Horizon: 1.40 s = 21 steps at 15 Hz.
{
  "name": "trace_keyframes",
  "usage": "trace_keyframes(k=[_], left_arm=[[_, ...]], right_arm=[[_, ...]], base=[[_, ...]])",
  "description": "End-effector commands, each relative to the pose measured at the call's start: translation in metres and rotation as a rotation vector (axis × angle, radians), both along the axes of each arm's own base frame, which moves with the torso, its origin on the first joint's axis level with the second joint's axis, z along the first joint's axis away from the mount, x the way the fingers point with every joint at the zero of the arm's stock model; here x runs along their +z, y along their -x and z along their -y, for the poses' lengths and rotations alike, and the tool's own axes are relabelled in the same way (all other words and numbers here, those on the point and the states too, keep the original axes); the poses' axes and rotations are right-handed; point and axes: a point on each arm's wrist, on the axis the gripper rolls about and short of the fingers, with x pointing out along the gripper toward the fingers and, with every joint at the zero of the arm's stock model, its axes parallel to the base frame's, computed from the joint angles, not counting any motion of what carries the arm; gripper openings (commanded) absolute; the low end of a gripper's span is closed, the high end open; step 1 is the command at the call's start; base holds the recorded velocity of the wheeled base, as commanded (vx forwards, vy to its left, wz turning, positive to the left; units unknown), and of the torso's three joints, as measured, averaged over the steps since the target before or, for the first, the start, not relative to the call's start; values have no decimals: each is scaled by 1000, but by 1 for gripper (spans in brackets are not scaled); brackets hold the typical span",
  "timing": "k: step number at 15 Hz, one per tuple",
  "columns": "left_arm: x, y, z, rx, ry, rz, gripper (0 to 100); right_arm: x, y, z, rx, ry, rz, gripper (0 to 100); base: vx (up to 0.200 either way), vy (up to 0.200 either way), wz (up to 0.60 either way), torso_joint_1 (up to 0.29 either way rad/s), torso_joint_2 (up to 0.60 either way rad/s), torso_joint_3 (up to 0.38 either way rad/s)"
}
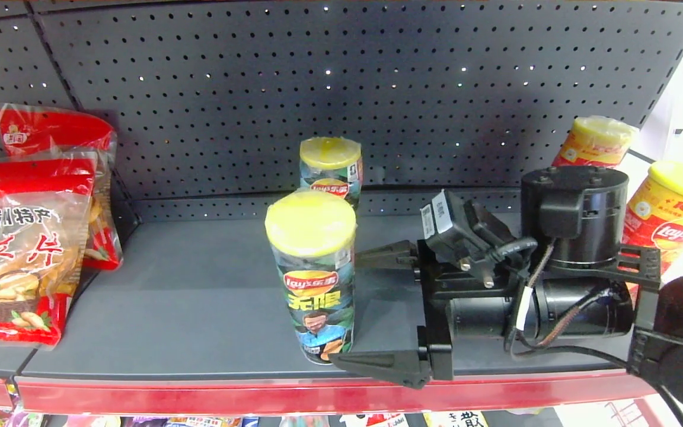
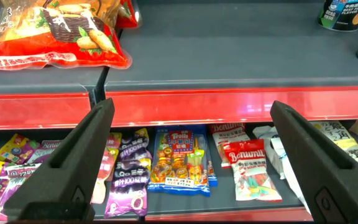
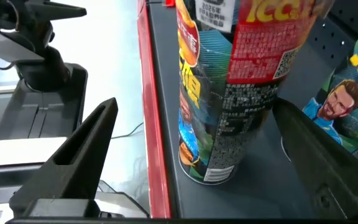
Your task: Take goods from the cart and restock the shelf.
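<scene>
**Item:** front chip can point(image 1: 312, 273). It stands upright on the shelf point(image 1: 187, 308) close to the red front lip, long axis vertical. A second can point(image 1: 331, 169) stands just behind it.

**Right gripper** point(image 1: 343, 306): lies level to the can's right. The fingers are spread wide, one on the can's near side and one on its far side, with no visible contact.

**Left gripper** point(image 2: 191, 155): fingers spread and empty, facing the sweets packets point(image 2: 180, 158) on a lower tier.

**Judgement:** the right arm is nearer, and any coming move likely runs along the left-right line.

Red snack bags point(image 1: 21, 249), candy packets point(image 2: 182, 158) below, red yellow-lidded canisters point(image 1: 673, 213)
</scene>
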Motion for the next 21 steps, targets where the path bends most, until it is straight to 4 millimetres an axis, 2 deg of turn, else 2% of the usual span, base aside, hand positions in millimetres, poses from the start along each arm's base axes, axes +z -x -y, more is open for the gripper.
trace_keyframes(k=[1, 14, 17, 21], left_arm=[[0, 0, 0, 0, 0, -1, 100], [0, 0, 0, 0, 0, -1, 100], [0, 0, 0, 0, 0, -1, 100], [0, 0, 0, 0, 0, -1, 100]], right_arm=[[-1, 1, 0, 2, 2, -2, 100], [-9, -9, 8, -41, 21, -20, 100], [-17, -27, 15, -108, 39, -24, 100], [-22, -37, 15, -131, 44, -26, 100]], base=[[0, 0, 0, 0, 0, 0], [0, 0, 0, 0, 0, 0], [0, 0, 0, 0, 0, 0], [0, 0, 0, 0, 0, 0]])
